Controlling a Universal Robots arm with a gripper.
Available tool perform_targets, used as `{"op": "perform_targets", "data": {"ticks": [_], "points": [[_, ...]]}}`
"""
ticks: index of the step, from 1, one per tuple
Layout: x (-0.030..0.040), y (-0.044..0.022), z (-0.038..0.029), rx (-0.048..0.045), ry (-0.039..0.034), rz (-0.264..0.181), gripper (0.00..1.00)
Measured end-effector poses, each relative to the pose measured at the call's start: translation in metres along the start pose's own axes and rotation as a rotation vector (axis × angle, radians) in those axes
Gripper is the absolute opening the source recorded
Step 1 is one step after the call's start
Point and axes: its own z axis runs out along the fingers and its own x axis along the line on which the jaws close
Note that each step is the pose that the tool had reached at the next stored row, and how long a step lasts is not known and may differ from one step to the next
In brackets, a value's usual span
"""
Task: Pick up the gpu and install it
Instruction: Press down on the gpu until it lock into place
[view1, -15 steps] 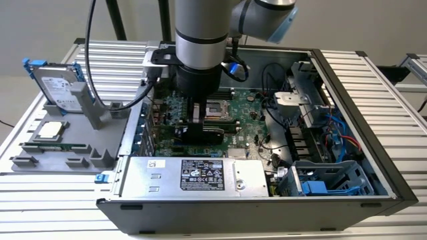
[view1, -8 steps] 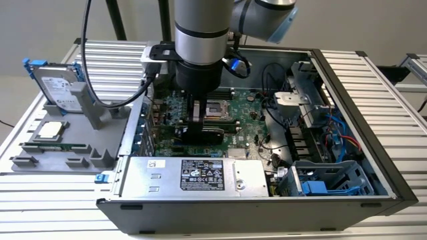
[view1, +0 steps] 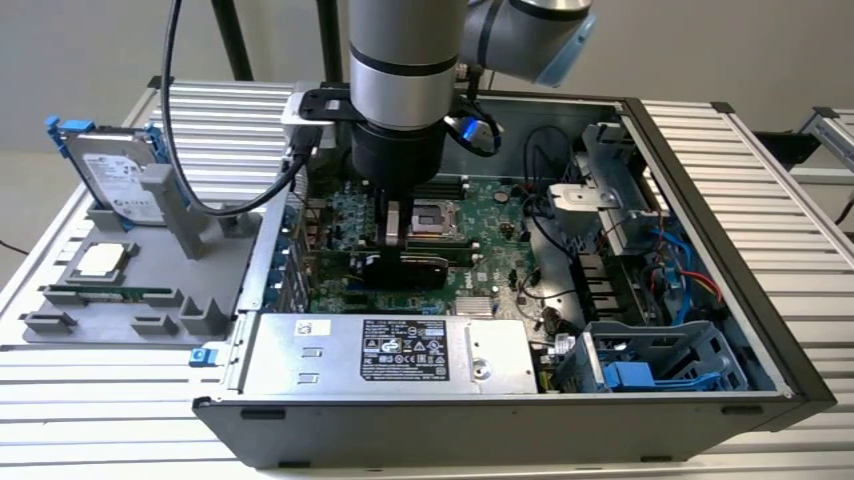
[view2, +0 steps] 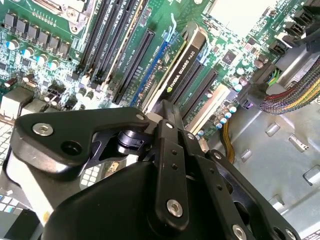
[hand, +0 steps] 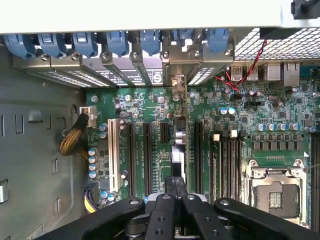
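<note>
The gpu (view1: 404, 268) stands on edge on the green motherboard (view1: 501, 245) inside the open computer case. In the second wrist view its black cooler shroud (view2: 186, 62) runs along an expansion slot. In the first wrist view the gpu (hand: 178, 150) is seen edge-on, with its silver end bracket (hand: 177, 82) at the case's rear wall. My gripper (view1: 394, 240) reaches straight down from above. Its black fingers (hand: 165, 200) are shut on the card's upper edge, which also shows in the second wrist view at the gripper (view2: 167, 107).
A grey holder (view1: 200, 225) at the exterior view's left carries a silver hard drive with blue rails (view1: 114, 175), a processor (view1: 100, 260) and a memory stick (view1: 107, 295). Empty slots (hand: 147, 155), blue latches (hand: 120, 42), the processor socket (hand: 272, 192), cables (view2: 292, 92) and the power supply (view1: 387, 350) surround the card.
</note>
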Motion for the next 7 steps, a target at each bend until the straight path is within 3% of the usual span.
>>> {"op": "perform_targets", "data": {"ticks": [7], "points": [[0.0003, 0.0, 0.0, 0.0, 0.0, 0.0, 0.0]]}}
